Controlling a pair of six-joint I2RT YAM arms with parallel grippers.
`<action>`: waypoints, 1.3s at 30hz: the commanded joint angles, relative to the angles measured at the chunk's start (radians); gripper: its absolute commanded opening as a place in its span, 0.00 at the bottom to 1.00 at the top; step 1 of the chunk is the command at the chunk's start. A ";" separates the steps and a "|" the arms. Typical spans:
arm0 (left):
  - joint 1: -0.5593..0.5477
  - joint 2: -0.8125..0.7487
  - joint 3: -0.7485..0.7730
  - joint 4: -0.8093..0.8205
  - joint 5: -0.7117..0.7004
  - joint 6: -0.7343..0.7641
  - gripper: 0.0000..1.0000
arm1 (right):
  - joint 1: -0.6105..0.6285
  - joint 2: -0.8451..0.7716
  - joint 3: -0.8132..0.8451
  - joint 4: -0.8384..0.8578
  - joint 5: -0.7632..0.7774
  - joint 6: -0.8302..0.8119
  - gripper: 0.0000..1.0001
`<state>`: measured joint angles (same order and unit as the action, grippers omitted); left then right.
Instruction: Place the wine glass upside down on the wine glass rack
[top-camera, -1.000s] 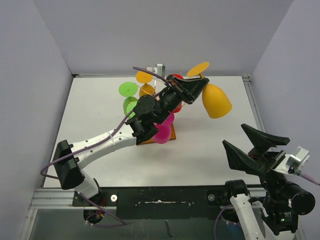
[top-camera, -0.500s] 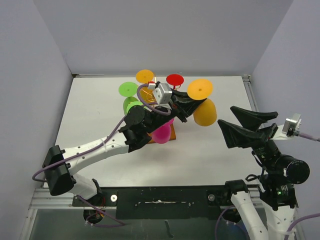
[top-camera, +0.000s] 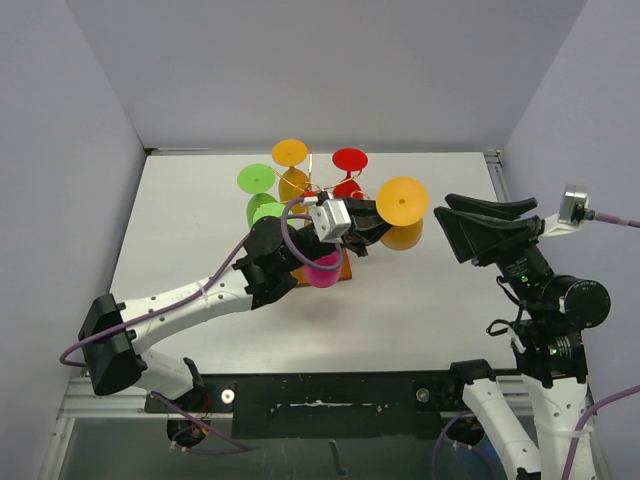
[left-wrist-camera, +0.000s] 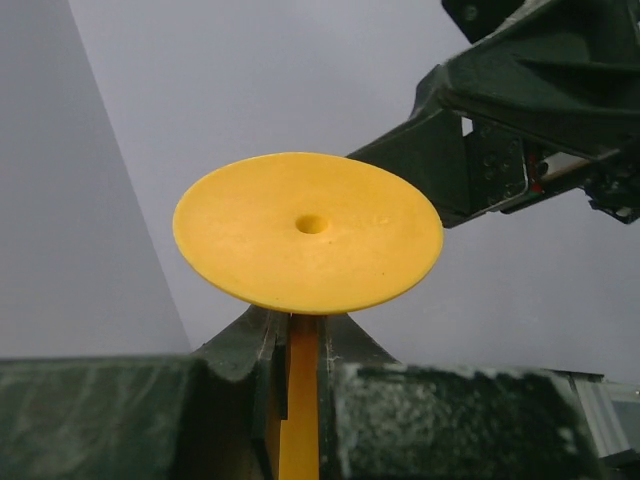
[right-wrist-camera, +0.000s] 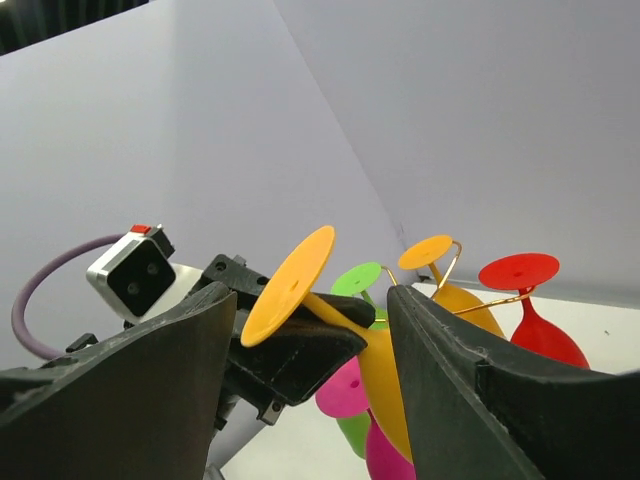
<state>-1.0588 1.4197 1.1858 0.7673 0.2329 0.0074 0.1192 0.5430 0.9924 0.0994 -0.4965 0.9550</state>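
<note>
L gripper (top-camera: 372, 222) pinching yellow wine glass (top-camera: 402, 200) by stem. Foot up, bowl hanging below fingers (already inverted). Wine glass rack (top-camera: 345, 268) just behind gripper, crowded w/ other glasses (top-camera: 350, 158). Best approach: hold stem plumb, slide foot over free scroll arm, avoid neighbours. R gripper (top-camera: 442, 207) spread, empty, just beyond glass. White table (top-camera: 180, 220), grey walls (top-camera: 300, 70).

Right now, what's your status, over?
Left claw shut on yellow wine glass stem, foot up. Right claw open, alongside. Wine glass rack crowded with other glasses.
</note>
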 joint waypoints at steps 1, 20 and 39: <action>-0.006 -0.045 0.010 0.031 0.094 0.110 0.00 | 0.004 0.012 0.029 -0.012 -0.026 0.042 0.62; -0.007 -0.026 0.000 0.020 0.187 0.195 0.00 | 0.004 0.046 0.023 -0.085 -0.164 0.118 0.37; -0.007 -0.047 -0.027 0.050 0.141 0.171 0.33 | 0.003 0.066 0.067 -0.086 -0.138 0.197 0.00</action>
<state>-1.0557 1.4178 1.1690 0.7311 0.3878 0.2165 0.1196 0.5884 1.0046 -0.0223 -0.6594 1.1461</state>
